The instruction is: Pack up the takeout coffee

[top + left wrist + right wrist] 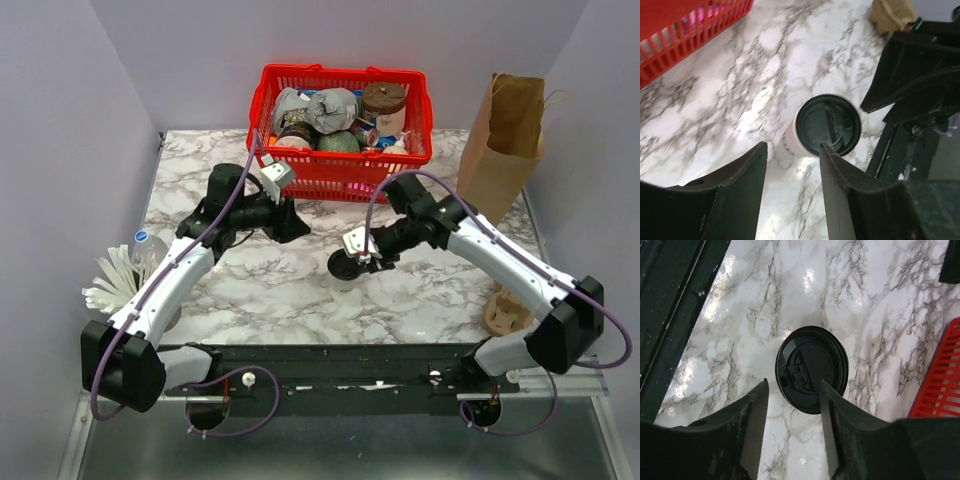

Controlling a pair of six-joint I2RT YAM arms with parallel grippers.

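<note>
The takeout coffee (pixel 343 268) is a white paper cup with a black lid, standing upright on the marble table (pixel 270 290) near its middle. In the right wrist view its lid (pixel 812 369) lies just beyond the fingertips, and the right finger overlaps its edge. My right gripper (pixel 350 260) (pixel 793 382) hovers over the cup, open, with bare marble between its fingers. My left gripper (pixel 293 222) (pixel 793 146) is open and empty, off to the cup's left. In the left wrist view the cup (pixel 826 125) stands past the fingertips, beside the right arm's black gripper (pixel 920 75).
A red basket (pixel 340 172) full of groceries stands at the back centre. A brown paper bag (pixel 505 140) stands upright at the back right. A water bottle (pixel 147 247) and white utensils (pixel 110 282) sit at the left edge, a tan cardboard cup carrier at the right.
</note>
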